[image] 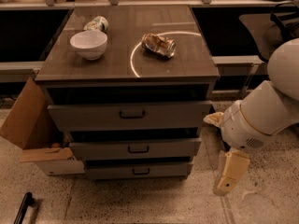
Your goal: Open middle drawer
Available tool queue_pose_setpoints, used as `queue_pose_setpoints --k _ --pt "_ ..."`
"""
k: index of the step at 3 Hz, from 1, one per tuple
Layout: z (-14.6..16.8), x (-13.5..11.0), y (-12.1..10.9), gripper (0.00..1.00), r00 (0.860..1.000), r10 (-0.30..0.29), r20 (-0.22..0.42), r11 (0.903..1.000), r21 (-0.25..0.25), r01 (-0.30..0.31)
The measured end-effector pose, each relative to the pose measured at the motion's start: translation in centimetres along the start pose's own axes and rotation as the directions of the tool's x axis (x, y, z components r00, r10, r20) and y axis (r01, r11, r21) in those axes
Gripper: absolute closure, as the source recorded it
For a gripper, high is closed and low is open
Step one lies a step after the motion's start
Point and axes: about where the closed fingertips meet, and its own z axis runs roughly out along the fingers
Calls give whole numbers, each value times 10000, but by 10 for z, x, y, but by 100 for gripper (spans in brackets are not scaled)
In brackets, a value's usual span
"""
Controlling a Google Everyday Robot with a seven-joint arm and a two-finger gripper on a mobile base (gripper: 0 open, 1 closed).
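Observation:
The grey cabinet (126, 73) has three drawers stacked in its front. The middle drawer (173, 148) has a medium-height front with a small dark pull handle (138, 149) at its centre, and it looks pushed in. The taller top drawer (84, 115) is above it and the low bottom drawer (107, 171) below it. My white arm (266, 115) reaches in from the right. Its cream end piece, the gripper (229, 176), hangs to the right of the cabinet, apart from it, at about cabinet-top height. It touches no handle.
On the cabinet top are a white bowl (88, 44), a crushed can (159, 45) inside a bright light ring, and a lying can (96, 23). An open cardboard box (28, 125) leans at the cabinet's left. A dark bar (22, 208) lies on the floor at the front left. A dark chair (275, 24) stands at the back right.

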Motion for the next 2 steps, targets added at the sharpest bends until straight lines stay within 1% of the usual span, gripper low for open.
queue_pose_setpoints --k 1,2 --pt "0 0 0 0 10000 -3 0 10000 6 3" --pt "41 9 -8 0 9996 -87 -285 9999 -96 85"
